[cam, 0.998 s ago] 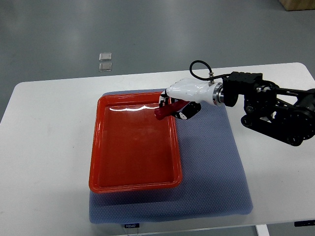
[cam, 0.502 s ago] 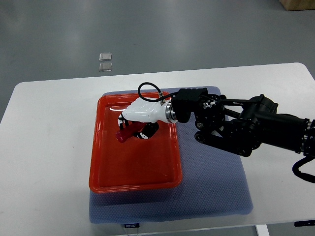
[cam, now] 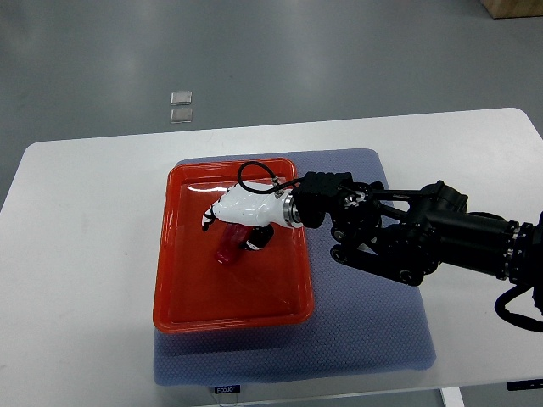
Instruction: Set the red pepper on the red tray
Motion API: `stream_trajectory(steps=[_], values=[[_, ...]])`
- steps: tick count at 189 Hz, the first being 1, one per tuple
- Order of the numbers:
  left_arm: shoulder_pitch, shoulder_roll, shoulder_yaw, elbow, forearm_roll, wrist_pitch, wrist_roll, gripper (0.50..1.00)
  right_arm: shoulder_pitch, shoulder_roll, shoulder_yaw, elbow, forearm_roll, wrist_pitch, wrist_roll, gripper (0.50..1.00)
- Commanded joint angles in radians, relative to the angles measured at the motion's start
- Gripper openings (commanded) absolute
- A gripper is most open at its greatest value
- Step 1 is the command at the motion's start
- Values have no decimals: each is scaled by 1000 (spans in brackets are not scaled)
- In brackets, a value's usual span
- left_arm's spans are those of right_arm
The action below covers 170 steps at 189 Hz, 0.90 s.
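The red pepper [cam: 227, 249] lies on the floor of the red tray [cam: 182, 301], in its upper middle part. My right hand [cam: 231, 232], white with black fingers, hangs directly over the pepper's upper end. Its fingers [cam: 208, 222] point left, away from the pepper, and the thumb sits just to the pepper's right. The hand looks open and no longer wrapped around the pepper. The black right arm [cam: 407, 233] reaches in from the right edge. The left arm is out of view.
The tray sits on a blue-grey mat [cam: 365, 322] on a white table [cam: 76, 254]. The mat's right half is bare under the arm. The table's front edge runs along the bottom of the picture.
My right hand carried the pepper from the tray's top right rim leftward over the tray, then lowered it. The pepper now rests on the tray floor and the fingers have spread off it.
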Motion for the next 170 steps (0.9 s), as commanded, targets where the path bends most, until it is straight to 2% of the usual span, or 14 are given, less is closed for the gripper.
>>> stream_trajectory(steps=[1, 25, 72, 101, 132, 170], values=[[0, 0, 0, 0, 0, 1, 0, 1000, -1, -12, 10, 1, 1, -2, 0, 825], [0, 0, 0, 0, 0, -1, 0, 1000, 7, -46, 34, 5, 15, -2, 2, 842], [0, 0, 0, 0, 0, 1, 0, 1000, 1, -145, 241, 8, 60, 30, 5, 858], [0, 0, 0, 0, 0, 1, 0, 1000, -53, -181, 355, -13, 248, 28, -3, 858], [0, 0, 0, 0, 0, 1, 0, 1000, -133, -167, 527, -113, 431, 11, -6, 858], [0, 0, 0, 0, 0, -1, 0, 1000, -229, -164, 686, -141, 693, -62, -6, 858]])
